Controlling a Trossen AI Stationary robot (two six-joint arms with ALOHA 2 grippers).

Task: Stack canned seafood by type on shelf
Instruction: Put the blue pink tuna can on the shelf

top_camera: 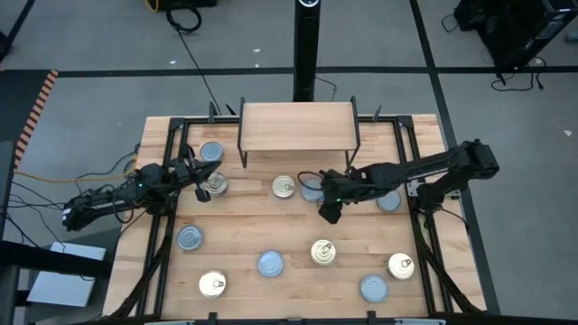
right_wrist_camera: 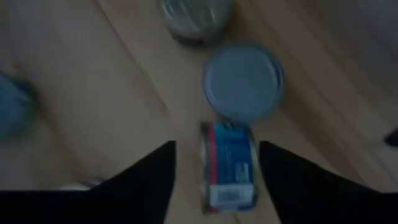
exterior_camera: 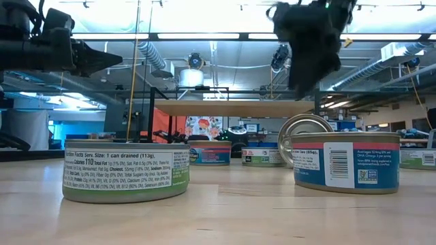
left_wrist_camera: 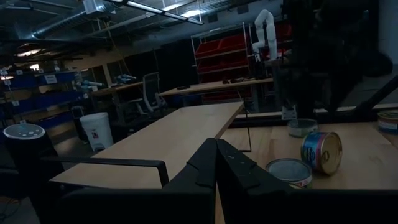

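Eleven tins lie scattered on the tabletop [top_camera: 235,248] in front of the shelf [top_camera: 296,125], which is bare. Right gripper [top_camera: 327,209], fingers apart, hovers over a tin standing on edge [right_wrist_camera: 229,167]. Left gripper [top_camera: 200,171] is closed, empty.

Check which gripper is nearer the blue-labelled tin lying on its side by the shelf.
Right. The right gripper hangs open directly over the blue-labelled tin, fingers either side. The left gripper, shut, sits across the table near the left edge.
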